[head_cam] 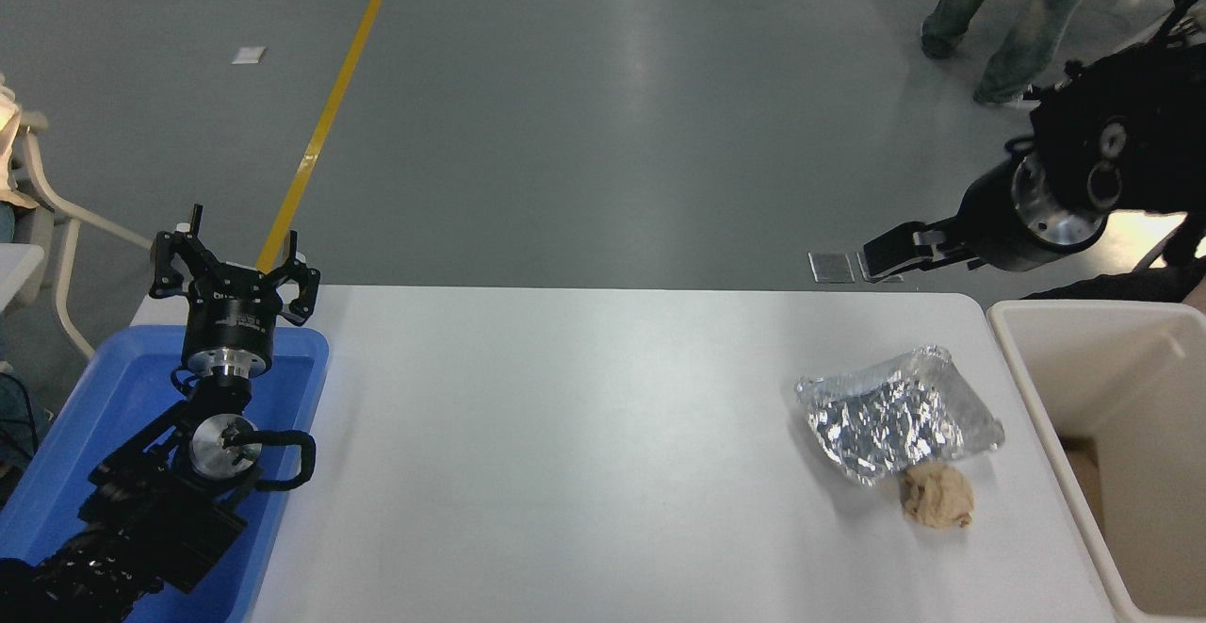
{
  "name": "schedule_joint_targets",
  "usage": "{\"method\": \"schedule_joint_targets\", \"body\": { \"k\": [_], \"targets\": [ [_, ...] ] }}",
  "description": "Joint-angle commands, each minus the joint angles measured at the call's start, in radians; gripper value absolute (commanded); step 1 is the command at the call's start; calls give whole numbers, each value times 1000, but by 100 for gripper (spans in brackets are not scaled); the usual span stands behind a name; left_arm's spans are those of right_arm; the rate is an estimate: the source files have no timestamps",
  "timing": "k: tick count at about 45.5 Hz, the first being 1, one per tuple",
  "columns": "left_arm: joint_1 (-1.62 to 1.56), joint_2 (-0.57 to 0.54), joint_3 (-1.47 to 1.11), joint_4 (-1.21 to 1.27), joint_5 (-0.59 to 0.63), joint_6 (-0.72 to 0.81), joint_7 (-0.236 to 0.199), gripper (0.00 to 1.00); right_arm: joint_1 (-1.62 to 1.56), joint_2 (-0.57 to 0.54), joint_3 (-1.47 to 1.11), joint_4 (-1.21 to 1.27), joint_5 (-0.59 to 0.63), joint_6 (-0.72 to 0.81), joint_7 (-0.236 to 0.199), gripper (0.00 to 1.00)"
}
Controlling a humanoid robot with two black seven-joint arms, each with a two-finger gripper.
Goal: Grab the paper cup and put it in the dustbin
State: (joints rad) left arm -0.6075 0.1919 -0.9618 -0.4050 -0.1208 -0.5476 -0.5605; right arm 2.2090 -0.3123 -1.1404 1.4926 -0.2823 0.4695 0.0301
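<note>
**Fingers empty, cup out of sight**

Fingers of my right gripper (886, 260) carry nothing; whether they're spread, I cannot tell. No paper cup shows. Below and right of them sits the dustbin (1022, 387). My left gripper (233, 274) hangs parked, spread, far left.

Foil tray (897, 414) right of table (584, 453) centre, paper wad (936, 495) before it, dustbin (1027, 387) rightmost.

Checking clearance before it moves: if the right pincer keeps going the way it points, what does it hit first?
Probably the table. The right pincer points steeply down and a little left; that line runs to the table, though depth is unclear.
</note>
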Motion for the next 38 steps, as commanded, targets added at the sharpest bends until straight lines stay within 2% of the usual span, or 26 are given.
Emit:
{"method": "schedule_joint_targets", "body": {
  "k": [1,9,22,38],
  "targets": [
    [0,0,-2,0,0,0,-1,99,74,157,27,52,222,141,-1,100],
    [0,0,-2,0,0,0,-1,99,81,154,-18,52,213,153,-2,100],
    [0,0,-2,0,-2,0,-1,99,84,81,-47,52,206,153,-4,100],
    [0,0,-2,0,0,0,-1,99,75,85,-45,48,192,153,-2,100]
  ]
}}
